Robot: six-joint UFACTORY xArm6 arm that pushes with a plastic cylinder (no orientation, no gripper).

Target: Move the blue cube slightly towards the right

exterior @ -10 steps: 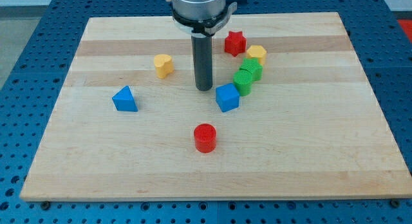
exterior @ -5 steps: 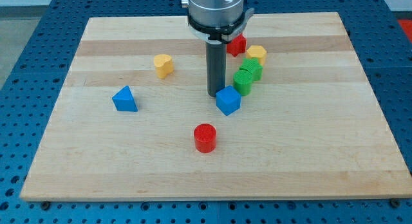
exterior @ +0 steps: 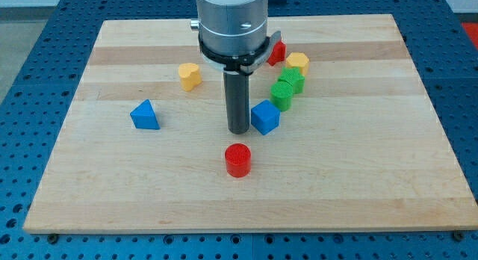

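Parking my tip at blue cube's 9 o'clock, just beside its left face; contact not confirmable. Placement suited rightward shove. No hand on this rig, plain rod, nothing grasped. Cube sat mid-board, green blocks touching or nearly so at its 1 o'clock, yellow block and red star beyond. Judged push must stay short, else cube scrapes green pair. Red cylinder lay at tip's 6 o'clock, clear of path.
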